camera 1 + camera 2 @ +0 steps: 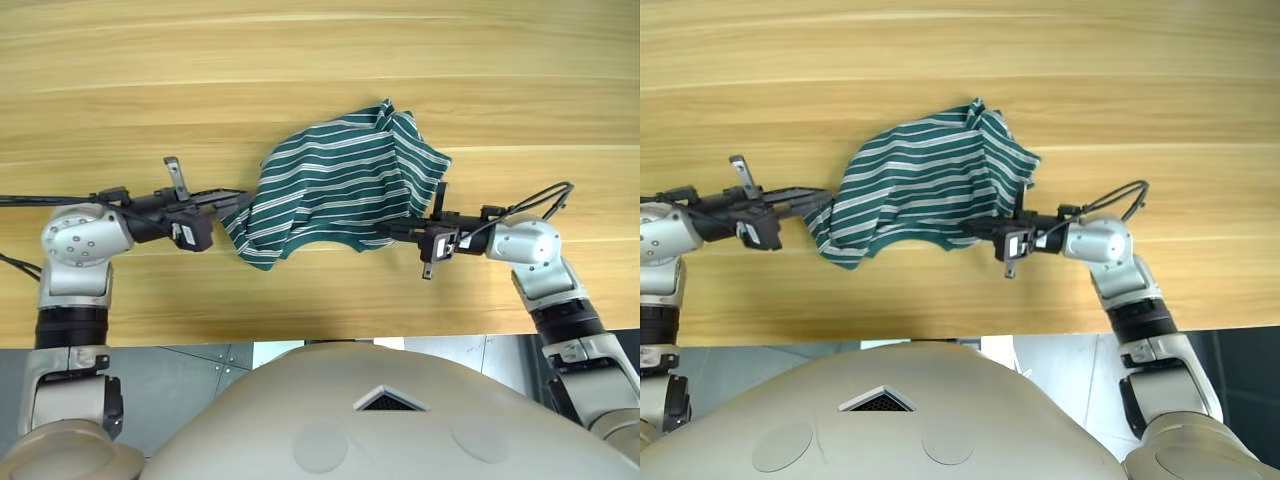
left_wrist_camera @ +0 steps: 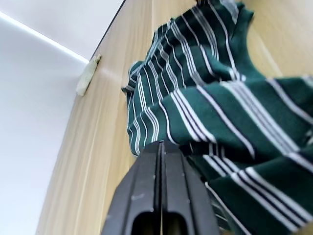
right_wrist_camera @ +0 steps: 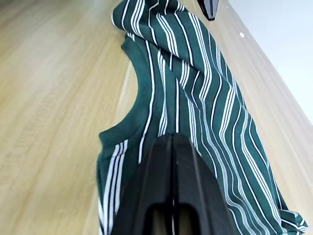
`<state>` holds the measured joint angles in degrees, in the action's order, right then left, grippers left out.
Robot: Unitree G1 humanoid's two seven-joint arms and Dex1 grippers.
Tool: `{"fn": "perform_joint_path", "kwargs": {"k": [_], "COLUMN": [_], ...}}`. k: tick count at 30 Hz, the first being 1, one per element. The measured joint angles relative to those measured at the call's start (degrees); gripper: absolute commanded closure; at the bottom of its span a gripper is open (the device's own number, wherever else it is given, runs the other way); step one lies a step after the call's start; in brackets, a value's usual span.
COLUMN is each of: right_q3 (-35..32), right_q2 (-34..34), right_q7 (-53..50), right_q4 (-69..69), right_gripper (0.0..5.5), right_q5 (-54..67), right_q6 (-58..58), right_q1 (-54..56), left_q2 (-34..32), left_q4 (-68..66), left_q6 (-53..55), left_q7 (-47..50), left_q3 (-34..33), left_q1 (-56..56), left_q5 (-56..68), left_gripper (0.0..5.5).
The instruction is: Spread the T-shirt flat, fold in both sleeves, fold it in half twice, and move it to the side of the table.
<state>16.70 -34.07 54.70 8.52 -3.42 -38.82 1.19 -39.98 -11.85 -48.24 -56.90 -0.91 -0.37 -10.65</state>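
A dark green T-shirt (image 1: 340, 185) with white stripes lies bunched between my two grippers, on the wooden table (image 1: 300, 60). My left gripper (image 1: 232, 200) is shut on the shirt's left edge; its fingers press together at the cloth (image 2: 220, 98) in the left wrist view. At the right, near the curved neckline, my right gripper (image 1: 385, 230) is shut on the fabric (image 3: 195, 73). The far part of the shirt is crumpled into a peak. Folds hide the sleeves.
Bare light wood stretches on all sides of the shirt, widest at the back. The table's front edge (image 1: 300, 342) runs just below both arms. The tip of the left gripper (image 3: 209, 7) shows beyond the shirt in the right wrist view.
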Motion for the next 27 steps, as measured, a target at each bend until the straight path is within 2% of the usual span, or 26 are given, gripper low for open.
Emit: {"fn": "perform_joint_path", "kwargs": {"k": [7, 13, 19, 22, 27], "right_q3": [-0.70, -2.13, -0.55, -0.21, -0.36], "right_q2": [4.47, 3.27, 0.99, -0.96, -3.17], "right_q7": [-6.36, -12.63, -14.00, -13.90, -14.86], "right_q4": [2.74, 8.29, 10.39, 11.72, 13.02], "right_gripper": [5.46, 5.46, 5.46, 5.46, 5.46], "right_q5": [0.20, -6.97, -11.45, -12.79, -13.71], "right_q6": [3.74, 6.37, 6.34, 6.15, 5.62], "right_q1": [5.11, 7.14, 7.69, 7.66, 7.63], "left_q2": [-4.01, -9.43, -10.52, -9.22, -8.66], "left_q4": [-3.80, -1.58, -0.71, -3.51, -15.76], "left_q6": [-1.40, -1.45, -1.43, -1.90, -1.82], "left_q7": [4.08, 3.97, 5.52, 9.16, 21.17], "left_q3": [6.85, 11.05, 15.43, 18.05, 21.32], "left_q1": [0.46, 2.73, 0.54, -3.14, -13.38], "left_q5": [-7.80, -7.92, -9.69, -12.84, -21.38], "left_gripper": [5.50, 5.50, 5.50, 5.50, 5.50]}}
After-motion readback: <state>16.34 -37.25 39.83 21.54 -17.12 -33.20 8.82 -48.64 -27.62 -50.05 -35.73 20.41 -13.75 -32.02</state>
